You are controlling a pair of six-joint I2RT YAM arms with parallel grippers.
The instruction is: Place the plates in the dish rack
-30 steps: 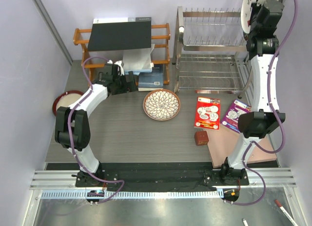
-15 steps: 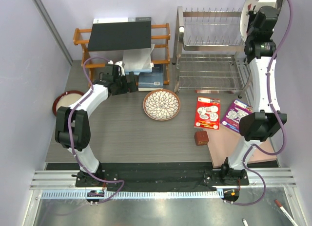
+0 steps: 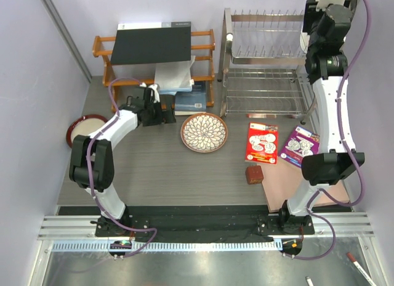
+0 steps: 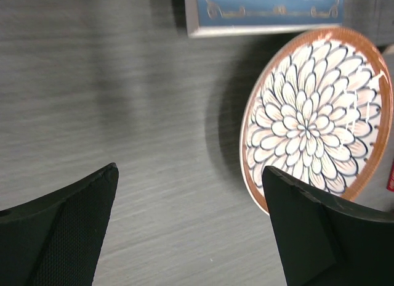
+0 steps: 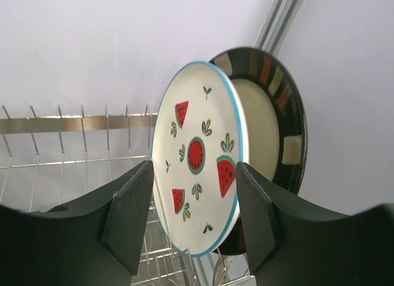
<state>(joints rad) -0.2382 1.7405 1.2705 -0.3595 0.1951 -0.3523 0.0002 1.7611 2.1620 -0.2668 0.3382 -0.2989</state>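
Risk: right hand (image 5: 194,169) is sitting parted around the watermelon plate (image 5: 197,156), which is leaning in the dish rack (image 5: 61,122) just beside the dark-rimmed plate (image 5: 283,113); retreating crooked risks clipping its rim, tipping it over.

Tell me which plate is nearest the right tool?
The white watermelon plate, standing in the dish rack right before the right tool. The dark-rimmed plate stands behind it; the petal plate lies flat.
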